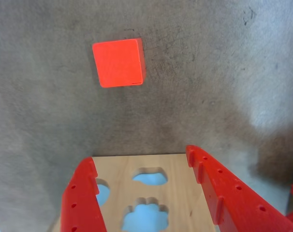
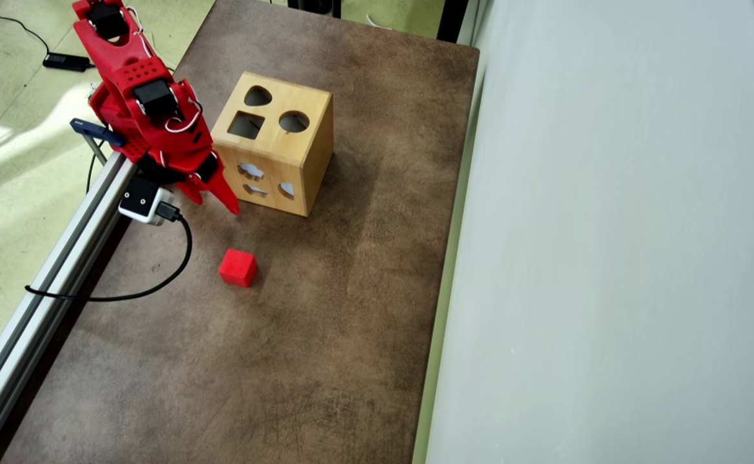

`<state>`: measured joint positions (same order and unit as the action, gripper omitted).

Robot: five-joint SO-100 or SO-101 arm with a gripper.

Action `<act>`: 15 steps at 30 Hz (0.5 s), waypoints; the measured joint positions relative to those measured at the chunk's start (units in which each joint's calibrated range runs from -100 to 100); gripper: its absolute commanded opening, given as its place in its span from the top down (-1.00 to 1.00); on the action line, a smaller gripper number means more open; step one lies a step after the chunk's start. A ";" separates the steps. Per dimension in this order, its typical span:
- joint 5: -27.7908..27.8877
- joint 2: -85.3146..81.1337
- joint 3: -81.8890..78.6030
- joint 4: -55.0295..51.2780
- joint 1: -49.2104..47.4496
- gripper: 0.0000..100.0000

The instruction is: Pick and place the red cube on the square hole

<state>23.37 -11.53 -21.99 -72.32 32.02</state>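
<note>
No legible text or markings.

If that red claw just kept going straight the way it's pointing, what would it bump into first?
Probably the brown table. The gripper is open and points down and forward past the wooden box. In the wrist view the red cube lies ahead, left of centre, so it might just miss it; depth is unclear.

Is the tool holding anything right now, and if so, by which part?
Nothing is held. The tool is open and empty, with only the wooden box showing between its fingers. The red cube sits alone on the table, untouched.
</note>
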 measured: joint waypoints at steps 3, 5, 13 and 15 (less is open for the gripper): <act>1.27 2.63 0.00 0.00 0.29 0.42; 1.51 4.66 0.00 0.00 0.43 0.42; 1.51 7.54 1.35 0.16 0.43 0.42; 1.51 8.22 3.61 0.16 0.43 0.43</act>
<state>24.88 -3.31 -18.37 -72.15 32.45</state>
